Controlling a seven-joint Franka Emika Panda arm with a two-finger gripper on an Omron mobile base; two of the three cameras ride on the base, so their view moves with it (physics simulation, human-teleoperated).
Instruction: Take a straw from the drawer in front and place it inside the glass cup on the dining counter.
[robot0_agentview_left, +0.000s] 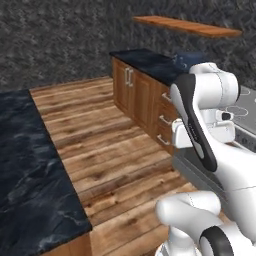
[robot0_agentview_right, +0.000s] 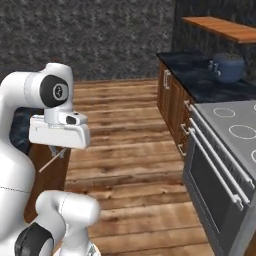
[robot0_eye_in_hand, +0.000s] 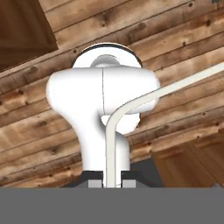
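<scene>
Transport looks like the step in hand: the thin, bent pale straw (robot0_agentview_right: 50, 161) is already pinched in the white arm's two-finger gripper (robot0_agentview_right: 60, 150), with the jaws closed right down on it. In the right base view the straw slants down and away from the fingertips, so it is gripped near one end and most of its length hangs free. That suits the job, since a long free end can be lowered into a cup while the fingers keep clear of the rim.

In the hand view the gripper (robot0_eye_in_hand: 111, 183) holds the straw (robot0_eye_in_hand: 110, 148) at the bottom edge; the straw looks pale there and appears to curve off to the right across the brown wooden plank floor (robot0_eye_in_hand: 183, 39). The hand hangs over open floor, between the two sides of the kitchen.

The wide black marble-look bench with pale veins (robot0_agentview_left: 30, 165) lies along the left side of the left base view, well apart from the orange-brown cabinet run (robot0_agentview_left: 137, 95) beside the steel oven (robot0_agentview_right: 220, 175).

I judge the pick to be done and the placing not yet begun. The slanted straw will probably need bringing upright before it goes in, and so thin a thing could swivel in the pinch.
</scene>
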